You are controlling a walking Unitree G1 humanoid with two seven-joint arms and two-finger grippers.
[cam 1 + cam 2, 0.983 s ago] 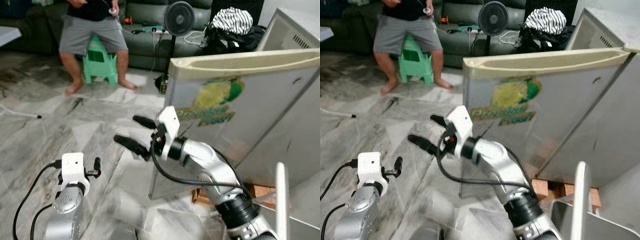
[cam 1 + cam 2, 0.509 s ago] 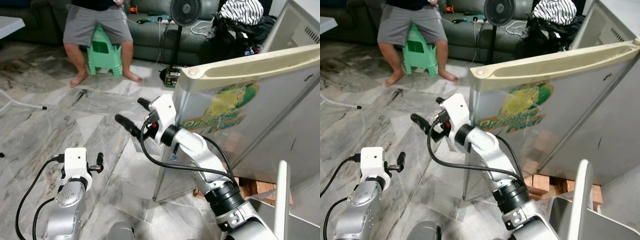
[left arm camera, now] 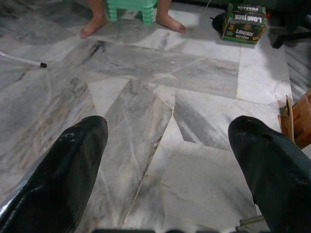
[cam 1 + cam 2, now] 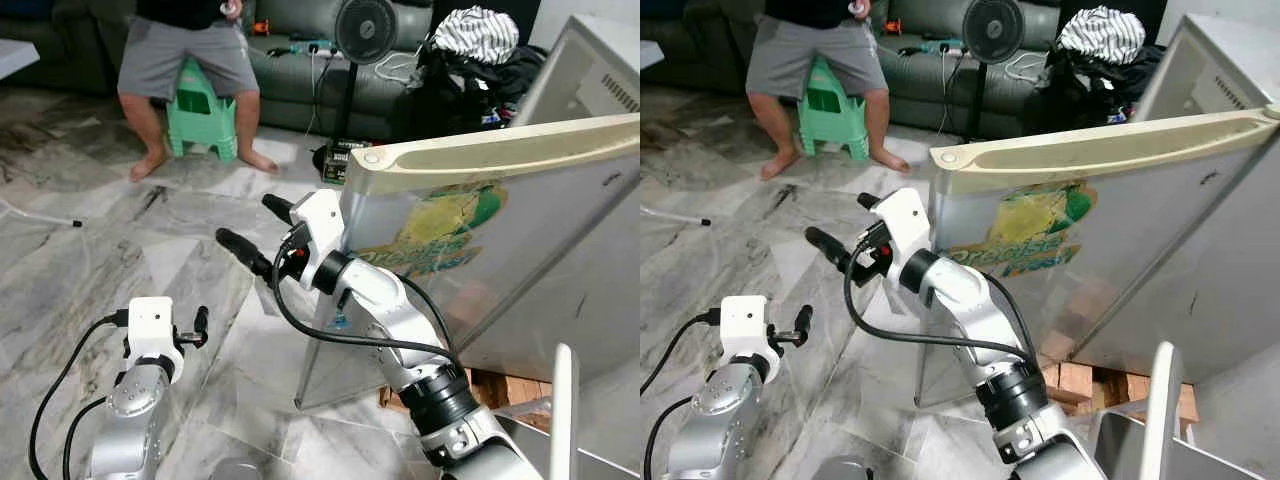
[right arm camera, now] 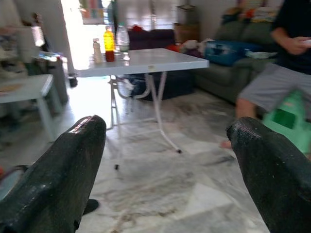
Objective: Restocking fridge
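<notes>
The fridge door [image 4: 500, 240] stands swung open, grey with a cream top edge and a green and yellow sticker. The fridge body [image 4: 590, 80] is behind it at the right. My right gripper [image 4: 245, 220] is raised just left of the door's free edge, open, with nothing between its fingers [image 5: 58, 174]; it points out into the room. My left gripper [image 3: 167, 136] hangs low over the marble floor, open and empty; its white wrist [image 4: 150, 328] shows at the lower left.
A person sits on a green stool [image 4: 205, 115] at the far left, in front of a sofa with a pile of clothes [image 4: 480, 35]. A standing fan [image 4: 362, 30] and a green box [image 3: 245, 22] are nearby. Wood blocks [image 4: 500, 385] prop the fridge. A white folding table [image 5: 146, 60] holds bottles.
The view has swayed as the camera moved. My right gripper has risen a little beside the door's edge and stays open. The left arm has kept its place.
</notes>
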